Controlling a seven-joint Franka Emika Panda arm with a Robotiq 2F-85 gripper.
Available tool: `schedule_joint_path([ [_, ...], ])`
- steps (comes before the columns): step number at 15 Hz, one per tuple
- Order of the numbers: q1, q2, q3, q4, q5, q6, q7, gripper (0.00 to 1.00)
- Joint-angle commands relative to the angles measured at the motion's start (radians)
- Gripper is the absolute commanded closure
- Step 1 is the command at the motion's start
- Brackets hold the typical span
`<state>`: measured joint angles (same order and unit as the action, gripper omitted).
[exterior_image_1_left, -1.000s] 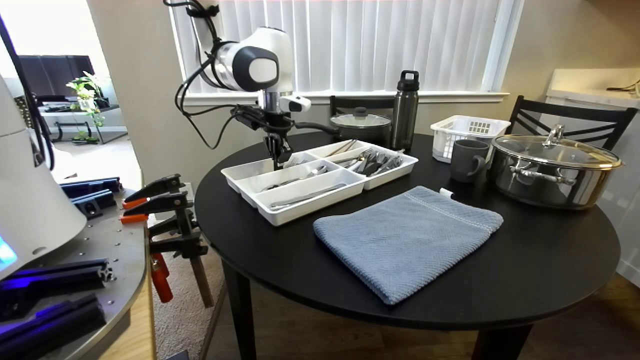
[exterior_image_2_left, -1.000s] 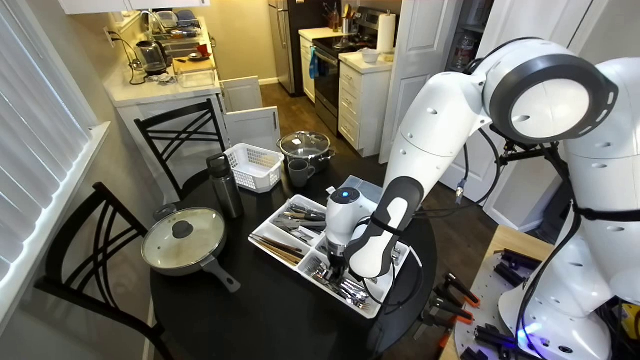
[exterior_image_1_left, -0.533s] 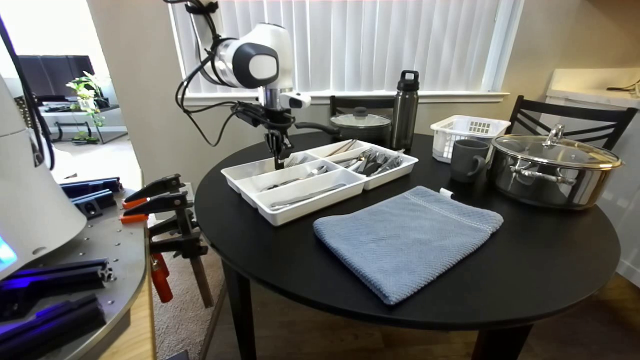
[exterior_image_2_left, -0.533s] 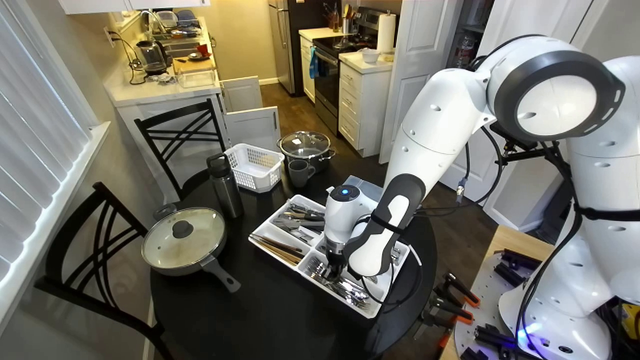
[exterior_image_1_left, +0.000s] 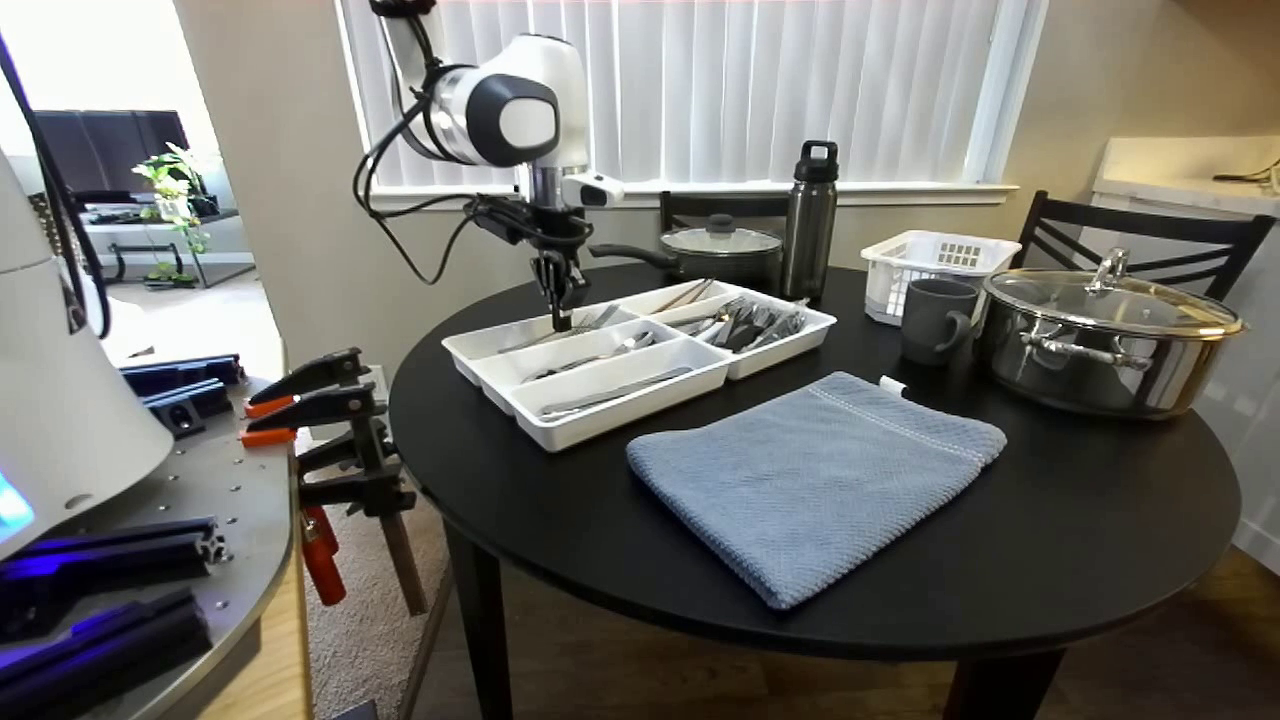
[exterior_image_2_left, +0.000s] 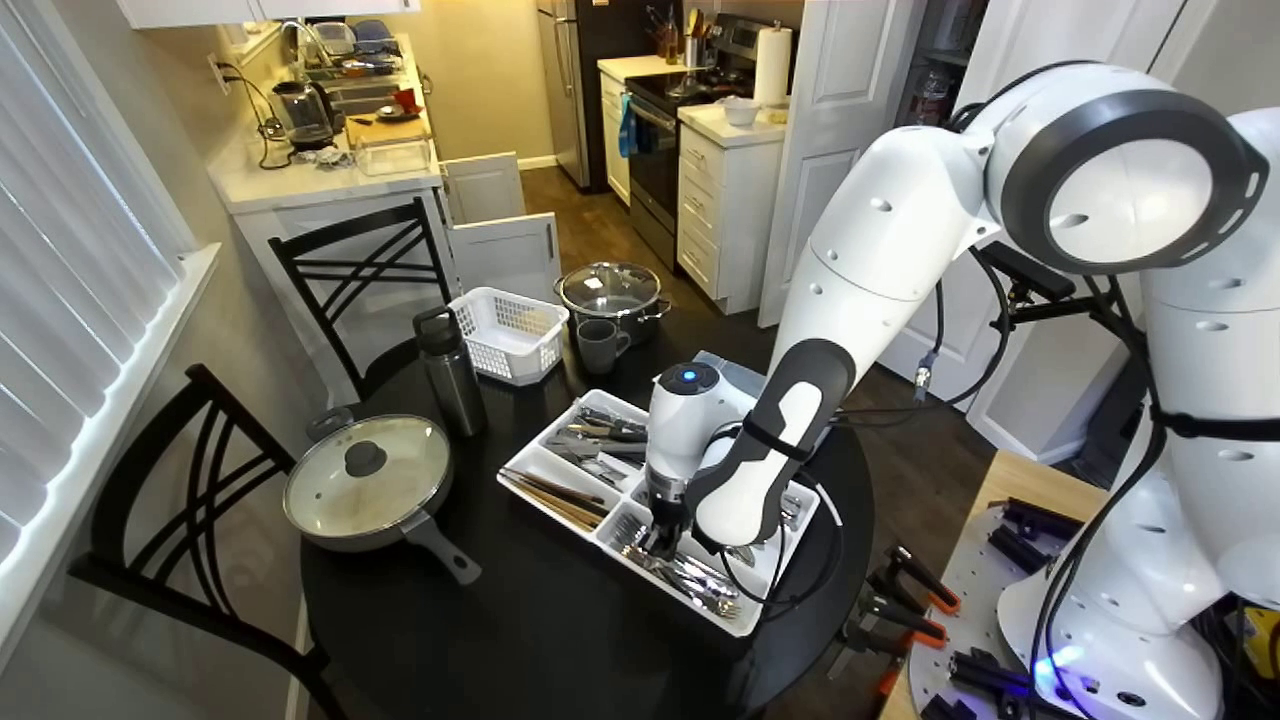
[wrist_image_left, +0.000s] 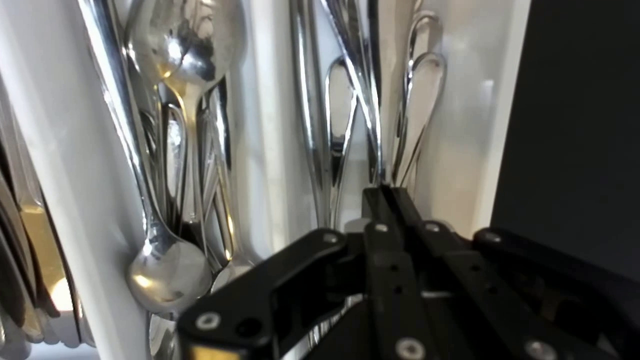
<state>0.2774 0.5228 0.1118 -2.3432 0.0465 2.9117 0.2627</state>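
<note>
A white divided cutlery tray (exterior_image_1_left: 640, 413) lies on the round black table, and my gripper (exterior_image_1_left: 561, 324) hangs over its fork compartment, pointing down. In the wrist view the fingertips are pressed nearly together on a thin silver handle (wrist_image_left: 372, 125). That piece looks like a fork (exterior_image_1_left: 604, 317) in an exterior view, tilted, with its tines to the right; my fingers hide part of it. More forks (exterior_image_2_left: 715, 590) lie below. The neighbouring compartment holds spoons (wrist_image_left: 170, 272), and a long piece of silverware (exterior_image_1_left: 620, 393) lies in the front one.
Chopsticks (exterior_image_2_left: 560, 500) and darker utensils (exterior_image_1_left: 750, 325) fill other compartments. Around the tray stand a lidded pan (exterior_image_2_left: 365, 480), a bottle (exterior_image_1_left: 810, 225), a white basket (exterior_image_1_left: 930, 260), a grey mug (exterior_image_1_left: 935, 320) and a steel pot (exterior_image_1_left: 1105, 345). A folded blue towel (exterior_image_1_left: 815, 480) lies nearby.
The arm and gripper have risen a little. A fork handle has come up with the fingers and now shows left of them above the compartment. The tray has stayed put.
</note>
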Motion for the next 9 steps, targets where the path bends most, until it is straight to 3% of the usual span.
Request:
schedule_joint_path([
  [1, -0.029, -0.092, 0.036, -0.049, 0.031, -0.046, -0.027, 0.99],
  [5, -0.021, -0.197, 0.016, -0.062, 0.010, -0.136, -0.020, 0.99],
  [9, -0.061, -0.289, -0.014, -0.078, -0.004, -0.216, -0.040, 0.99],
])
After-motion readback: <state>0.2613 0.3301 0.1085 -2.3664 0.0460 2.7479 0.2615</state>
